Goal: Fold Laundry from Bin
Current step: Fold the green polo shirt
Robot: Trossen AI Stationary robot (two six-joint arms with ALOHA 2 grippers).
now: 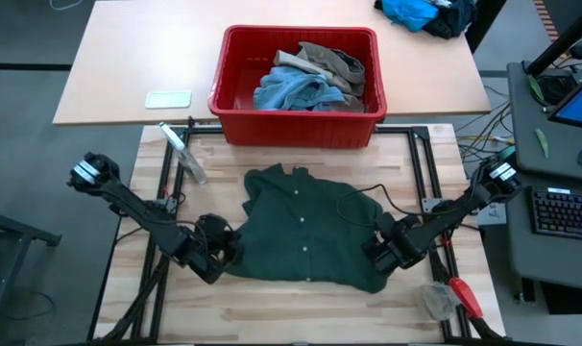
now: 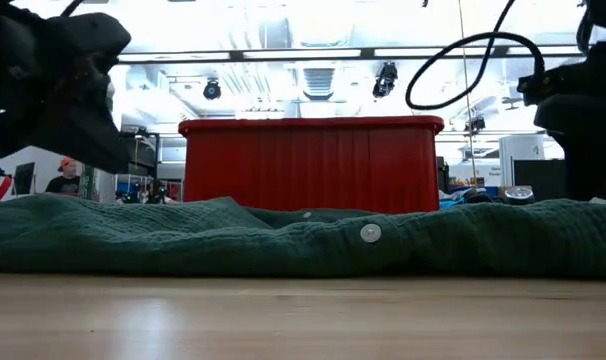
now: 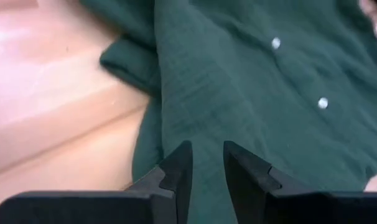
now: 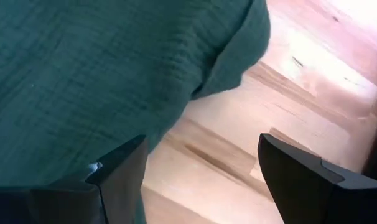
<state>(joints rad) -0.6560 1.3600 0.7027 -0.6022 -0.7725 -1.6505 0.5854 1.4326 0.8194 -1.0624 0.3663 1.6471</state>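
A dark green shirt (image 1: pixel 305 226) lies spread on the bench (image 1: pixel 272 308), at six o'clock from the red bin (image 1: pixel 298 86). The left gripper (image 3: pixel 207 168), fingers narrowly parted, sits over its eight o'clock edge; the right gripper (image 4: pixel 201 180) is spread wide at four. Each should pinch one layer before lifting together.

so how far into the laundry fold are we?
Early. One dark green buttoned garment is out of the red bin and spread on the table, unfolded. The left gripper is nearly closed at its left edge; the right gripper is open at its right edge. Blue and khaki pieces remain in the bin.
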